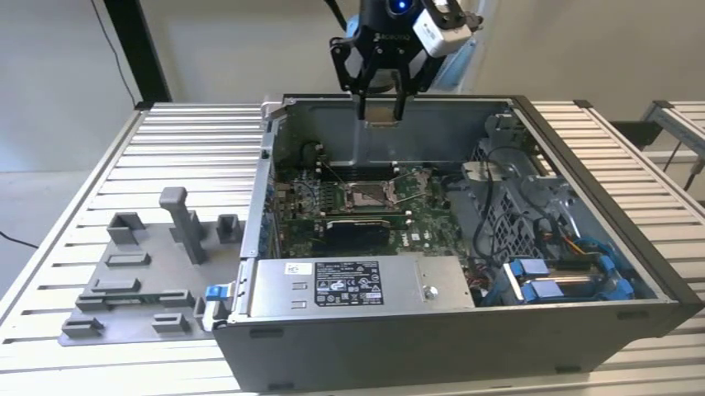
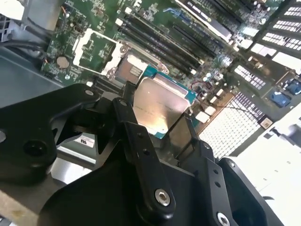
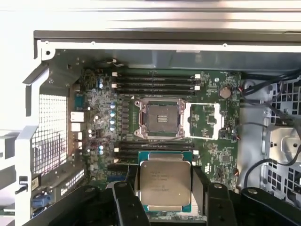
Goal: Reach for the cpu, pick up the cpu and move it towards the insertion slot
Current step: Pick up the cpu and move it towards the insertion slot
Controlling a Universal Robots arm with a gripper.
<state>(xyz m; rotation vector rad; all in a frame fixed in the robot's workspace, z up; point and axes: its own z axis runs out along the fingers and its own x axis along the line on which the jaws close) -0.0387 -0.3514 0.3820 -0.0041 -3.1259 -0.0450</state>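
Note:
My gripper (image 1: 380, 114) hangs above the inside of the open computer case, shut on the cpu (image 1: 381, 116). In both wrist views the cpu (image 3: 165, 182) (image 2: 160, 106) shows its silvery face, clamped flat between the two black fingers (image 3: 132, 184) (image 2: 185, 131). The insertion slot (image 1: 367, 195) (image 3: 162, 118) (image 2: 131, 68) lies on the green board below, its brownish centre bare. Its metal cover frame (image 3: 205, 121) is swung open to one side. The cpu is well above the slot and roughly in line with it.
Memory slots (image 3: 155, 83) run beside the socket. Case walls (image 1: 264, 190) ring the board. A power supply (image 1: 352, 285) sits at the front, with cables and blue parts (image 1: 562, 280) at the exterior view's right. A grey fixture plate (image 1: 144, 272) with blocks lies outside the case.

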